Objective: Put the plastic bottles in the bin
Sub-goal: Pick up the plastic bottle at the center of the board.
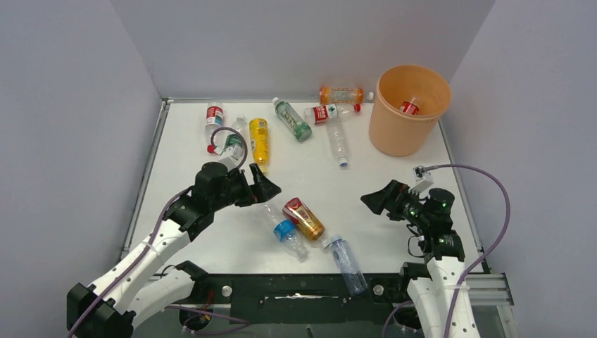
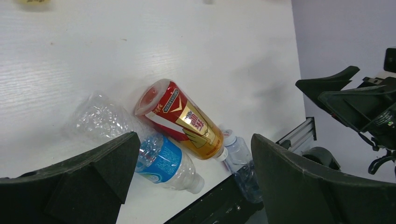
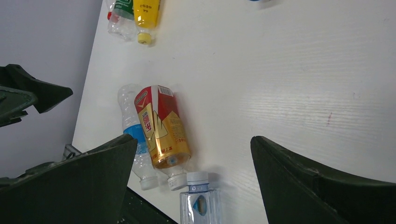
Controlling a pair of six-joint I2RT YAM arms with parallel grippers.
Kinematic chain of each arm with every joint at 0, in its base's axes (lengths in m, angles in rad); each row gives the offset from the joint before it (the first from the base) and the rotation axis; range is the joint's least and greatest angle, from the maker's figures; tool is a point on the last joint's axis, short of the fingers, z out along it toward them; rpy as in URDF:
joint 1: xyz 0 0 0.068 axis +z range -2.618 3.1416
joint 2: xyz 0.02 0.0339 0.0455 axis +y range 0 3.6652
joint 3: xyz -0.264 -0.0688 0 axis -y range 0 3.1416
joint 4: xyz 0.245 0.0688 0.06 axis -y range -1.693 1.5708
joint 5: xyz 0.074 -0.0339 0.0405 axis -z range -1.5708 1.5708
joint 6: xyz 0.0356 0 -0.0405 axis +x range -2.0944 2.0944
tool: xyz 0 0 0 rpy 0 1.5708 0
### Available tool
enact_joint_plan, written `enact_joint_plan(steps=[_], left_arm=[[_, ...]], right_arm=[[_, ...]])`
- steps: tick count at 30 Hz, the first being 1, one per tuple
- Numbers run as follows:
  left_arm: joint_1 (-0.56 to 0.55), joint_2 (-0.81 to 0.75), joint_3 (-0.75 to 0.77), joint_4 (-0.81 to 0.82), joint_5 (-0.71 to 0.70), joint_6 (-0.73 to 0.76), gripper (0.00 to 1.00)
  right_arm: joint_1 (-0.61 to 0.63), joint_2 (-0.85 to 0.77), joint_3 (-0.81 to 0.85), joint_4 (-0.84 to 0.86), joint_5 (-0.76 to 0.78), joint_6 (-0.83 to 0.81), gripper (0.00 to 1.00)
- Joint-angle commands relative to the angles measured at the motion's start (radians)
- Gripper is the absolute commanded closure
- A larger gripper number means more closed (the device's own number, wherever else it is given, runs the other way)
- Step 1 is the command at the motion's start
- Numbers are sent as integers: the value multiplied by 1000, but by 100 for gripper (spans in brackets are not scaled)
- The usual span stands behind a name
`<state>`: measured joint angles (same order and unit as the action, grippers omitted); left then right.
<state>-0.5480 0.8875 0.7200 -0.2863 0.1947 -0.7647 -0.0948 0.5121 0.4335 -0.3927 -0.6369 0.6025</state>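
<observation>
White tabletop (image 1: 366,169), grey walls on three sides. Entries run from the lower edge of the top view upward.

1. Clear pale-capped bottle (image 1: 347,264): lower centre, on its side, partly over the table's near edge.
2. Red-gold bottle (image 1: 303,218): centre, on its side, long axis running upper left to lower right, cap at the lower right end. A blue-labelled clear bottle (image 1: 285,229) touches its left flank, roughly parallel.
3. Left gripper (image 1: 264,190): jaws spread, empty, just to the upper left of that pair. In its wrist view both bottles lie ahead of the gap between the fingers. Judged the nearer arm for either.
4. Right gripper (image 1: 375,199): jaws spread, empty, well to the right of the pair.
5. Far row, upper centre: yellow bottle (image 1: 259,139), green-labelled bottle (image 1: 292,118) and orange bottle (image 1: 343,94), all lying flat.
6. Bin (image 1: 384,84): upper right, upright, one red-labelled bottle (image 1: 410,107) inside. It stands nearer the right arm.
</observation>
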Motion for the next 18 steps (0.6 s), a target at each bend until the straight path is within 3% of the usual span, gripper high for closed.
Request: enact_joint_plan(steps=[1, 11, 18], left_arm=[[-6, 45, 1, 90, -8, 0, 9], [-5, 92, 8, 68, 4, 62, 9], [-9, 61, 79, -116, -101, 131, 9]], right_arm=[[42, 85, 46, 115, 36, -4, 2], [261, 344, 154, 219, 230, -22, 2], [398, 535, 302, 162, 319, -65, 2]])
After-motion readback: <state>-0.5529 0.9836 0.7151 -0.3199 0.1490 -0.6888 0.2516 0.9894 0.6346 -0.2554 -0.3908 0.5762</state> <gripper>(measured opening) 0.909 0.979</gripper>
